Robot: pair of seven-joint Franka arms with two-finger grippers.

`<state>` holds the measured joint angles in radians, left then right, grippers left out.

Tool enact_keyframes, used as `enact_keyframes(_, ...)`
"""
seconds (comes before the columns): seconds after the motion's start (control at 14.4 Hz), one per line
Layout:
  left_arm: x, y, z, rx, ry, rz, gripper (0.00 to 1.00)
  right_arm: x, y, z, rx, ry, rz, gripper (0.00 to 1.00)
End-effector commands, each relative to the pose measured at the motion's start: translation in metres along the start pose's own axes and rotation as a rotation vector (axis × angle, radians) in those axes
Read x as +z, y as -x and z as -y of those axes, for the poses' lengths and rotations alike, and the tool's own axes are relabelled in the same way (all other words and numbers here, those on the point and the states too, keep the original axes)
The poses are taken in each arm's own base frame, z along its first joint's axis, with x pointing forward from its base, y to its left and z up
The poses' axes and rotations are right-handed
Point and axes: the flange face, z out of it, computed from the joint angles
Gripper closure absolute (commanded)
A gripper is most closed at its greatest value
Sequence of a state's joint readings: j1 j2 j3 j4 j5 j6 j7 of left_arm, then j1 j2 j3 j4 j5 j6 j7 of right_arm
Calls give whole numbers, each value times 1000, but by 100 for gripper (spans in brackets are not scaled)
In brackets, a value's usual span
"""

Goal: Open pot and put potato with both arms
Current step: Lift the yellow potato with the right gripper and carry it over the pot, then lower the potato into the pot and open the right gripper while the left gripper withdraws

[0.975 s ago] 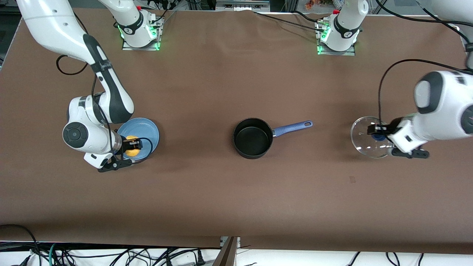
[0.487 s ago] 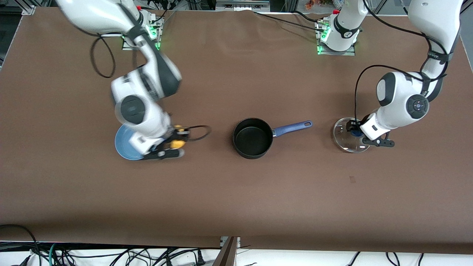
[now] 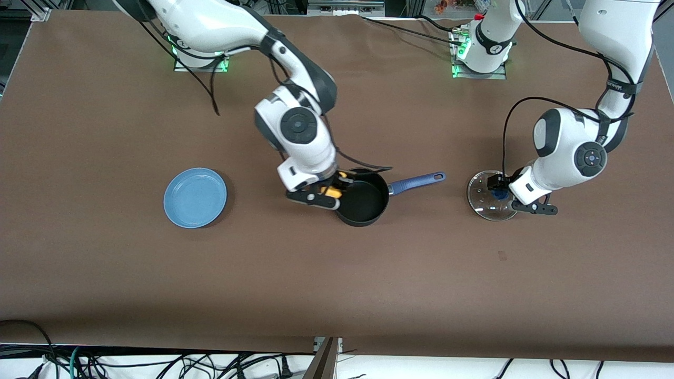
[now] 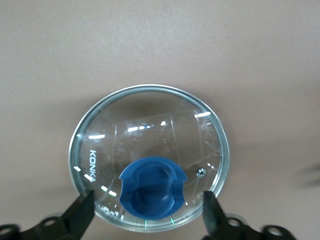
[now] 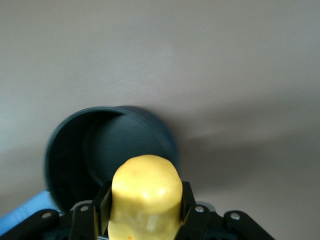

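Two arms at work on the bench point(image 3: 337, 273). Right gripper point(image 3: 333, 190) over the rim of the pot point(image 3: 362, 197), on the side toward the right arm's end, clamped on the potato point(image 3: 334, 191). Same potato in the right wrist view point(image 5: 145, 197), pinched at its waist between the two fingers point(image 5: 103, 204), the open pot mouth point(image 5: 107, 152) just ahead. Looks light, stiff and smooth-skinned, probably a bit slick, so a mid-body pinch across the narrow width seems the safe hold; much smaller than the pot mouth, so plenty of room for the drop. Pot empty, blue handle point(image 3: 416, 182) pointing toward the left arm's end. Lid point(image 3: 489, 196) off, flat on the bench toward the left arm's end, well apart from the pot. Left gripper point(image 3: 496, 188) low over it, fingers point(image 4: 80, 212) spread wide either side of the blue knob point(image 4: 153, 187), not touching. Glass lid: heavier, fragile, slippery at the rim; knob the only sensible handhold. Blue plate point(image 3: 195, 197) bare, toward the right arm's end.
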<state>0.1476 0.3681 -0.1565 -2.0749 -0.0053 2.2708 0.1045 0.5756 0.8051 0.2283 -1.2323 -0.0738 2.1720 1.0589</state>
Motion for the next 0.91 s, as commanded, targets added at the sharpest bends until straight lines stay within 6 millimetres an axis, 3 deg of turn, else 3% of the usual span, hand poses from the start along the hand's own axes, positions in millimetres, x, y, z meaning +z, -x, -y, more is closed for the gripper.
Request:
enact_keyframes(0.0, -69, -9, -3, 10, -22, 40, 0, 31, 18, 26, 88, -81, -26, 77)
enact_keyframes(0.14, -133, 3, -22, -6, -41, -18, 0, 47, 24, 29, 104, -101, -30, 76)
enact_keyframes(0.21, -160, 13, -27, -43, -52, -46, 0, 50, 26, 30, 102, -98, -28, 70)
enact_keyframes(0.28, -185, 24, -36, -73, -56, -66, 0, 54, 26, 29, 99, -94, -26, 49)
enact_keyframes(0.35, -214, 35, -40, -95, -64, -96, 0, 54, 26, 28, 100, -91, -25, 10)
enact_keyframes(0.42, -237, 45, -44, -111, -69, -109, 0, 54, 22, 25, 98, -83, -28, 1)
enact_keyframes(0.7, -319, 52, -49, -166, -62, -173, 0, 42, 10, 17, 69, -32, -34, 0)
enact_keyframes(0.84, -338, 54, -49, -170, -61, -197, 0, 1, -11, 7, -24, 34, -32, 0)
